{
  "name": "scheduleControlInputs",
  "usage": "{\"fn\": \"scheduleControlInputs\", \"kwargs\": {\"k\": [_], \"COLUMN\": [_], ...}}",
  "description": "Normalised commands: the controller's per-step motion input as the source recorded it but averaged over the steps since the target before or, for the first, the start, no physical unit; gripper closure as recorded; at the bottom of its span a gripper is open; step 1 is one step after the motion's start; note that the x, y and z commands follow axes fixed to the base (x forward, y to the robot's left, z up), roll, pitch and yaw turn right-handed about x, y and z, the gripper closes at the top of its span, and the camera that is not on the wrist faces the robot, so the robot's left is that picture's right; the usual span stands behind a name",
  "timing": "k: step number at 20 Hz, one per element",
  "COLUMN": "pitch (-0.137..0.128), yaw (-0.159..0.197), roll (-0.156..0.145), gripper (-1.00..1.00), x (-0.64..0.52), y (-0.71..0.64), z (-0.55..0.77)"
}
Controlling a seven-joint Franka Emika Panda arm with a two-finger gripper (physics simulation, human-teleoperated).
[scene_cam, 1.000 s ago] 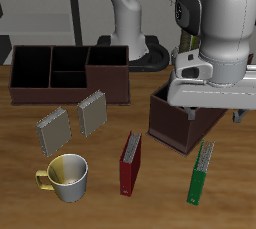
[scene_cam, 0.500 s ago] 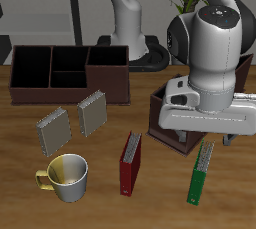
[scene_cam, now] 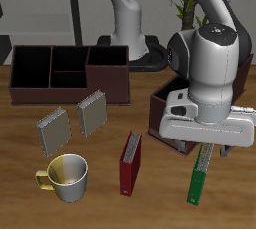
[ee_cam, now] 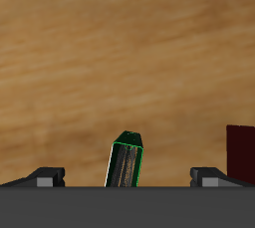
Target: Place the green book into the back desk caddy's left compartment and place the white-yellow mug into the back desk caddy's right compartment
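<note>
- exterior view: one green book [scene_cam: 200, 177] stands upright on the table [scene_cam: 20, 203] near its front edge, directly below the gripper [scene_cam: 205, 145]; both fingertips show here, set wide apart.
- exterior view: one white-yellow mug [scene_cam: 66, 176] stands near the front edge, well apart from the green book; one red book [scene_cam: 130, 163] stands between them.
- exterior view: two grey spiral notebooks [scene_cam: 72, 120] stand side by side, just behind the mug.
- exterior view: two dark-brown caddies: the back desk caddy [scene_cam: 68, 74], stepped and unfilled, at the far side, and a second caddy [scene_cam: 168, 119] partly hidden behind the arm.
- wrist view: shows the green book [ee_cam: 126, 159] from above, on the wooden table [ee_cam: 120, 53], between two fingertips [ee_cam: 48, 176] set wide, neither touching it.
- wrist view: a dark-red block [ee_cam: 240, 152] sits at the frame edge; its identity cannot be told.
</note>
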Motion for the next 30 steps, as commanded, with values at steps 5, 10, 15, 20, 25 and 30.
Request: {"fn": "scheduleControlInputs", "kwargs": {"k": [5,10,15,20,25,30], "pitch": [-0.033,0.017,0.017,0.024,0.019,0.02], "yaw": [-0.015,-0.042,0.006,0.002,0.015,0.023], "roll": [-0.014,-0.008,0.017,0.021,0.006,0.002], "gripper": [-1.0,-1.0,-1.0,-1.0,-1.0,1.0], "x": [-0.07,-0.02,-0.04,0.03,0.01,-0.1], "y": [0.03,0.0,0.11,0.04,-0.02,-0.04], "z": [-0.3,-0.24,-0.24,-0.15,-0.11,-0.02]}}
